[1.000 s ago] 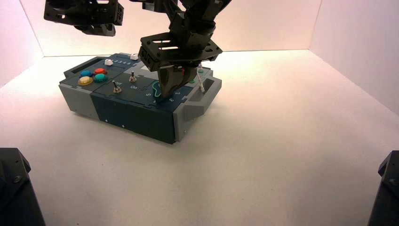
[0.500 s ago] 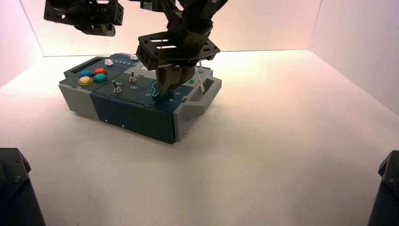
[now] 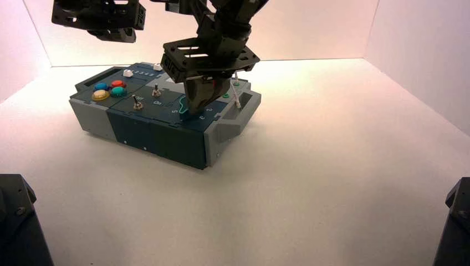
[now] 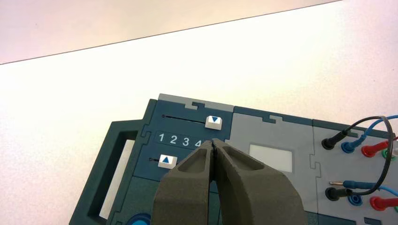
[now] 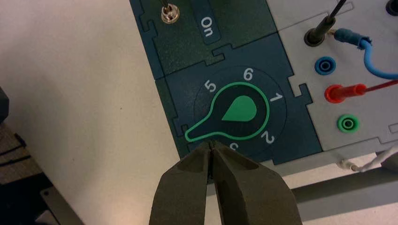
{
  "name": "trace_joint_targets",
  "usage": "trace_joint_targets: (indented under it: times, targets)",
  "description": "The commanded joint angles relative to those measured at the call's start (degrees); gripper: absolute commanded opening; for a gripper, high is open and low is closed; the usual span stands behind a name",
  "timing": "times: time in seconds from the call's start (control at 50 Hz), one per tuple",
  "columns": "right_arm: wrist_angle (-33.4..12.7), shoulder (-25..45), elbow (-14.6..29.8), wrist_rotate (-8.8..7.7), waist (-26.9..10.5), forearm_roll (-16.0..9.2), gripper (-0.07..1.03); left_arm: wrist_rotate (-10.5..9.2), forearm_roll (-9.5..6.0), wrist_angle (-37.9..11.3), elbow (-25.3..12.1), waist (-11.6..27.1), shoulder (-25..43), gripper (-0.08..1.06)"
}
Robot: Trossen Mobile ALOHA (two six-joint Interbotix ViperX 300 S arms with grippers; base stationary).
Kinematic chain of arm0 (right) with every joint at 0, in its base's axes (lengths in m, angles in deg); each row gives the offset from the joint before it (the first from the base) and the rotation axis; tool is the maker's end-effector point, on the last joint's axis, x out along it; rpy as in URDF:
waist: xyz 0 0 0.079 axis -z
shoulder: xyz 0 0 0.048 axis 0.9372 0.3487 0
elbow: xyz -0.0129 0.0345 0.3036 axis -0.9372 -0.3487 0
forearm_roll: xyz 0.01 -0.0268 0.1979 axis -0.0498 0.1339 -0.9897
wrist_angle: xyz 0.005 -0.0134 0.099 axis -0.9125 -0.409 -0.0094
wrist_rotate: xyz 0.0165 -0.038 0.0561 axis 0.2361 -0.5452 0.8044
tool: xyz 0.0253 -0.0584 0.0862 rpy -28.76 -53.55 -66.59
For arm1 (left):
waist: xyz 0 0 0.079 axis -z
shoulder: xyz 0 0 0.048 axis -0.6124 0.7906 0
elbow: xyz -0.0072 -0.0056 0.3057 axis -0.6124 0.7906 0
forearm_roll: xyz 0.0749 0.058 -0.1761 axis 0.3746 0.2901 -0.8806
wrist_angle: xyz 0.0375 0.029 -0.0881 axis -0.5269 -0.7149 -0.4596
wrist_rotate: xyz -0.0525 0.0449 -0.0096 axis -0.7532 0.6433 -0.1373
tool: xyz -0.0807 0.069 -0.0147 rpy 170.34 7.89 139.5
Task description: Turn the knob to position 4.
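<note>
When read from the right wrist camera, find the knob, with green outline and green teardrop on top, set into a dark blue panel at the near right part of the box. Pointed tip aimed between the white 5 and the white 3, over the place for position 4, with that numeral hidden from sight. Probably at the goal already, judging by the two neighbouring digits; best to leave alone and back away.

Close over the knob in the high view, see the right gripper, jaws together on nothing, tips near the rim by the 3; impossible to tell touching from just clear. Possible trouble: by dragging sideways on leaving, could catch the knob's side and swing the tip toward 5 or 3. By pressing down, could shove the whole box. Safer to lift straight up first.

Next outward, note the near edge of the box, just beside the knob's tip, and the grey handle on the right. Farther in, on the grey panel, notice a red plug and a blue wire, easy to snag with a low sweep that way. More room toward the robot and to the right, over the pale tabletop.

Above the far left part, near white sliders, see the idle left gripper, jaws together, holding nothing.
</note>
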Motion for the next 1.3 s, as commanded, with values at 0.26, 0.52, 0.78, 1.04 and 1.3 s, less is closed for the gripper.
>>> trace_joint_targets:
  times: [0.26,0.52,0.78,1.04,1.3]
  targets:
    - [0.18,-6.68,-0.18,0.09,0.00,0.26,-0.02,0.00,0.09,0.53,-0.53,-0.09,-1.23,-0.03]
    - [6.42,-10.20,-3.60,-0.35,3.60,0.88,-0.02,-0.09,0.09,0.62,-0.44,-0.18,-1.14,-0.03]
    - [10.02,-14.77,-9.14,-0.88,9.32,1.05,-0.02,0.00,0.09,0.79,-0.53,-0.18,-0.97,-0.03]
    - [12.22,-19.07,-14.06,-1.14,16.17,2.37,-0.02,0.00,0.09,0.79,-0.53,-0.09,-1.05,-0.03]
    - [16.70,-19.34,-17.14,-1.32,18.98,4.48,-0.02,-0.09,0.09,0.79,-0.53,-0.09,-1.05,-0.03]
